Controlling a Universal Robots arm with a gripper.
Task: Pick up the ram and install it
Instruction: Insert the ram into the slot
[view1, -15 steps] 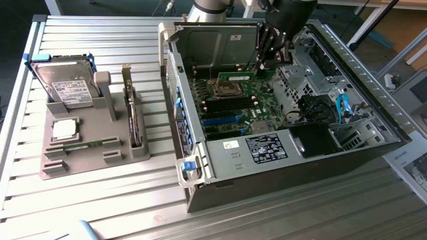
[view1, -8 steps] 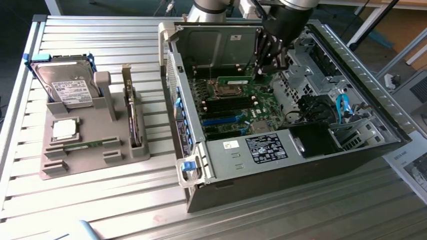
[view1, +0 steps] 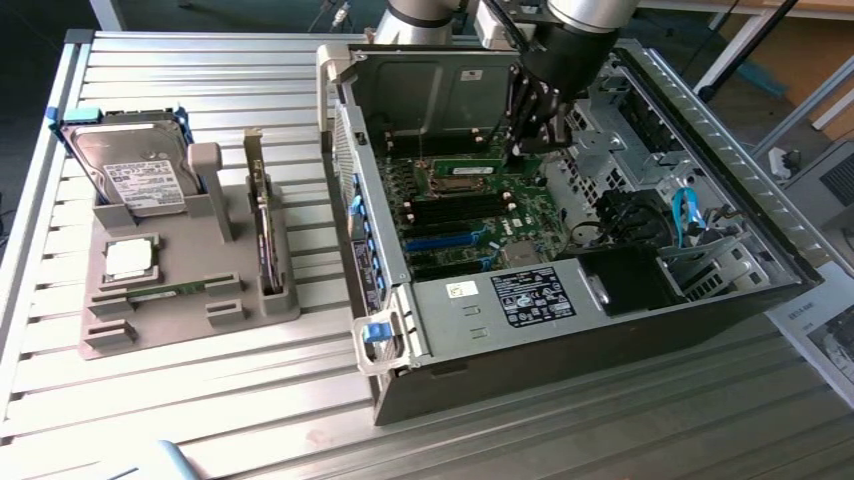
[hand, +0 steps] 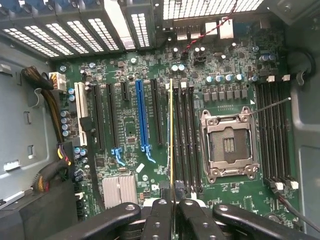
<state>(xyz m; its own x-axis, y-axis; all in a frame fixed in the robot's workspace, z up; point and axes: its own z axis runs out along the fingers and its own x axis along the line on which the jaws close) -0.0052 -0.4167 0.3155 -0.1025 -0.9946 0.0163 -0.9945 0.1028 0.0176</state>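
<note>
Wrist view | pincer (hand: 171, 206) clenched on ram (hand: 171, 130) | ram edge-on over motherboard (hand: 130, 125) slots

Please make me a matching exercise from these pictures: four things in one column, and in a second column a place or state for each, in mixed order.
Things:
1. ram
2. hard drive
3. processor chip
4. processor socket

Places or states:
A. lies flat on the grey holder
B. empty, on the motherboard
C. held in the gripper, above the motherboard
D. leans in the grey holder, white label showing

Pairs: 1-C, 2-D, 3-A, 4-B.
</note>
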